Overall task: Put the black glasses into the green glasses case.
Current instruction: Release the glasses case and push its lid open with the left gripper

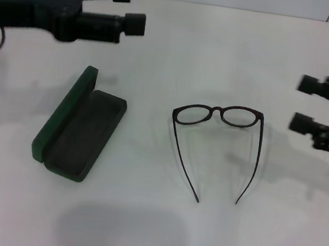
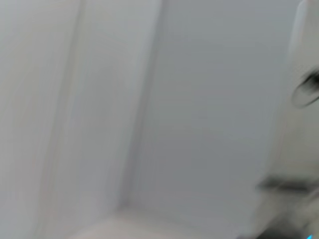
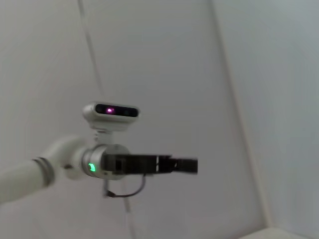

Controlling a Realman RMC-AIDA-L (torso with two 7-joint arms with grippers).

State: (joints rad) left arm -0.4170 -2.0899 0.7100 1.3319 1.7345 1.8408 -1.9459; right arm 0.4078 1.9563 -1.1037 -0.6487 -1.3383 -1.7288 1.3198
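Observation:
The black glasses (image 1: 219,118) lie unfolded on the white table, lenses toward the far side, temple arms pointing toward me. The green glasses case (image 1: 80,128) lies open to their left, lid raised along its left side, dark interior empty. My left gripper (image 1: 133,8) hovers open above the table's far left, beyond the case. My right gripper (image 1: 305,103) is open at the right edge, to the right of the glasses and apart from them. The right wrist view shows the left arm and its gripper (image 3: 192,165) far off; the glasses and case are out of its sight.
The white table (image 1: 152,228) fills the head view, with a wall seam at its far edge. The left wrist view shows blurred pale wall panels and dark parts of an arm at the right edge.

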